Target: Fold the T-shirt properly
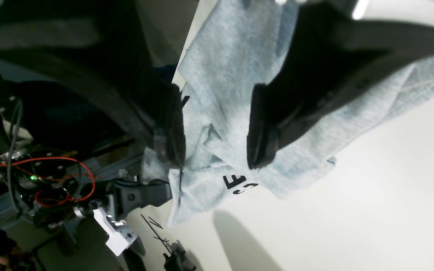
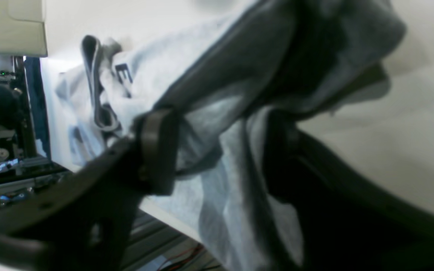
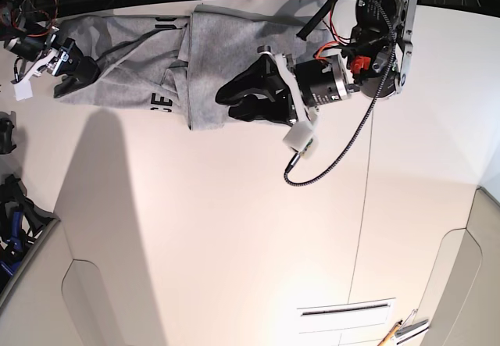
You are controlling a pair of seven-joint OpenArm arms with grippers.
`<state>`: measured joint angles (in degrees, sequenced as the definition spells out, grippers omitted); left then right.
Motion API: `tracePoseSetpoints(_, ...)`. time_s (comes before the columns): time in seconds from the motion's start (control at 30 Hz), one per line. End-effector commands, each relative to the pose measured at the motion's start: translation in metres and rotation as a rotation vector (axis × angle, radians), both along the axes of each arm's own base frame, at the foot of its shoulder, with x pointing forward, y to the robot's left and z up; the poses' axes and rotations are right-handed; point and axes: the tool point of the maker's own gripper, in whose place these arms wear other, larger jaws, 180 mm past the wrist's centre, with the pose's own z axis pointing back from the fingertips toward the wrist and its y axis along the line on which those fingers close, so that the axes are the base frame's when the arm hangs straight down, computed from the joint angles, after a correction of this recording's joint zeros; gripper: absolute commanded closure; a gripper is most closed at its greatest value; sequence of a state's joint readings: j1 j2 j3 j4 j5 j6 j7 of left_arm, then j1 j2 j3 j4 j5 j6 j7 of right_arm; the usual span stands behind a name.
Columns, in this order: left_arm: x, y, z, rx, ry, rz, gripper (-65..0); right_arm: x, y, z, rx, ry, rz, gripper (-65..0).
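Left gripper (image 1: 217, 131) part open above T-shirt (image 1: 224, 75); right gripper (image 2: 217, 150) spread, cloth between fingers.

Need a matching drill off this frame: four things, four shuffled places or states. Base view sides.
Things:
1 T-shirt
2 left gripper
3 right gripper
4 table

Places or states:
a white surface
b grey, rumpled, black letters showing
c fingers apart over the shirt's doubled-over part
d at the shirt's end near the base view's left edge

Pairs: 1-b, 2-c, 3-d, 4-a
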<state>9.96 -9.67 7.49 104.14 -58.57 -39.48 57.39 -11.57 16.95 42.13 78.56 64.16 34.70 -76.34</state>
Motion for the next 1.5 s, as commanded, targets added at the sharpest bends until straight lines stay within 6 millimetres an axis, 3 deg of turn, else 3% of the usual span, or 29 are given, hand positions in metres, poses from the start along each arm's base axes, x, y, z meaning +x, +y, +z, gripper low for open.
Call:
tracePoseSetpoints(0.0, 0.005, -0.002, 0.014, -0.041, -0.037, 0.003, -30.3, 0.007, -0.007, 0.009, -0.018, -0.030, 0.000, -20.8)
tracePoseSetpoints(0.07, 0.005, -0.002, 0.014, -0.041, -0.037, 0.003, -30.3, 0.008, -0.008, 0.008, -0.029, -0.026, 0.003, -3.4)
tracePoseSetpoints(0.1, 0.005, -0.002, 0.014, -0.041, -0.037, 0.003, -30.2, 0.008, -0.008, 0.007, -0.033, -0.020, 0.008, 0.0)
tracePoseSetpoints(0.27, 0.009, 0.016, 0.007, -0.001, -0.018, 0.039, -29.1, 0.013, -0.007, 0.012, -0.031, -0.036, 0.012, 0.0)
tracePoseSetpoints(0.37, 0.019, 0.045, 0.004, 0.032, -0.016, 0.116, -17.3, 0.017, -0.006, 0.018, -0.040, -0.060, 0.019, 0.0)
tracePoseSetpoints(0.43, 0.026, 0.071, 0.003, 0.059, -0.020, 0.183, -6.4, 0.020, -0.006, 0.025, -0.057, -0.081, 0.030, 0.0)
tracePoseSetpoints(0.5, 0.030, 0.099, 0.001, 0.097, -0.022, 0.247, 0.0, 0.024, -0.005, 0.034, -0.082, -0.109, 0.045, 0.0)
tracePoseSetpoints(0.67, 0.019, 0.166, -0.019, 0.261, 0.018, 0.364, 0.0, 0.033, 0.001, 0.062, -0.163, -0.193, 0.105, 0.0)
tracePoseSetpoints(0.8, 0.002, 0.198, -0.034, 0.352, 0.065, 0.418, 0.0, 0.040, 0.011, 0.086, -0.216, -0.275, 0.144, 0.0)
tracePoseSetpoints(0.97, -0.019, 0.202, -0.053, 0.371, 0.139, 0.416, 0.0, 0.045, 0.054, 0.116, -0.151, -0.416, 0.152, 0.0)
tracePoseSetpoints(1.1, -0.030, 0.209, -0.077, 0.350, 0.224, 0.447, 0.0, 0.045, 0.091, 0.129, -0.065, -0.482, 0.127, 0.0)
tracePoseSetpoints(1.3, -0.043, 0.218, -0.104, 0.323, 0.322, 0.486, 0.0, 0.045, 0.151, 0.135, 0.080, -0.515, 0.208, 0.0)
tracePoseSetpoints(1.47, -0.043, 0.217, -0.105, 0.301, 0.331, 0.492, 0.0, 0.040, 0.210, 0.135, 0.141, -0.509, 0.366, 0.0)
